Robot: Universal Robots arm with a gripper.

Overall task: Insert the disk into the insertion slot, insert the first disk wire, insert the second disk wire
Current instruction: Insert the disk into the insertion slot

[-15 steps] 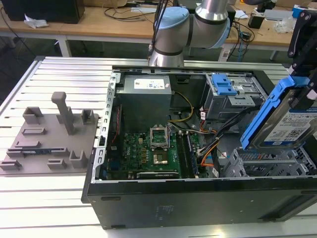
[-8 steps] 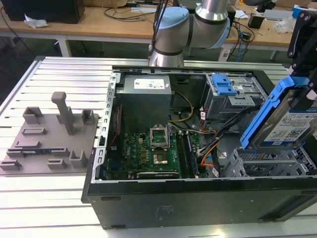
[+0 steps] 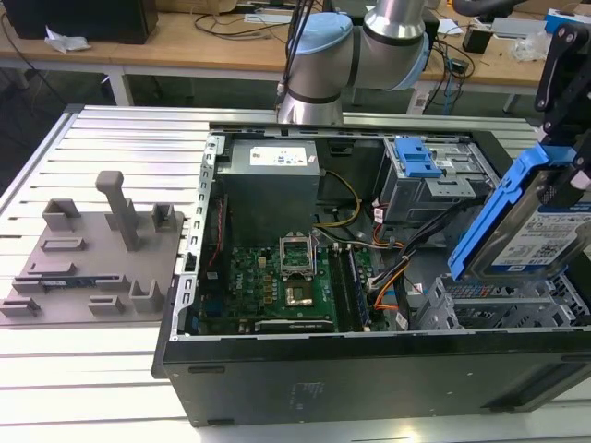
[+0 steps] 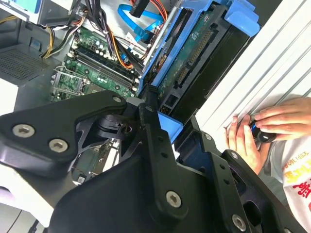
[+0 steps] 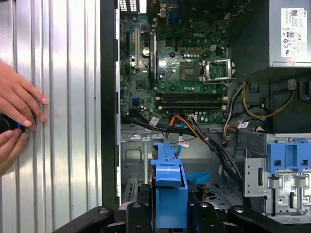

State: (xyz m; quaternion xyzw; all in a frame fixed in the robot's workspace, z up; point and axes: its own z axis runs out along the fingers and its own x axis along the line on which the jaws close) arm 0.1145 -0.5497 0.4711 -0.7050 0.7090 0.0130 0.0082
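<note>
Disk [image 3: 543,235] in hand [image 5: 169,212], tilted over insertion slot [image 3: 494,306].

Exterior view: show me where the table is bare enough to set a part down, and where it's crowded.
Bare ribbed table behind the grey fixture plate, and again in front of the plate and the case. Crowded: inside the case, cables crossing beside the slot, with the disk tilted above it.
</note>
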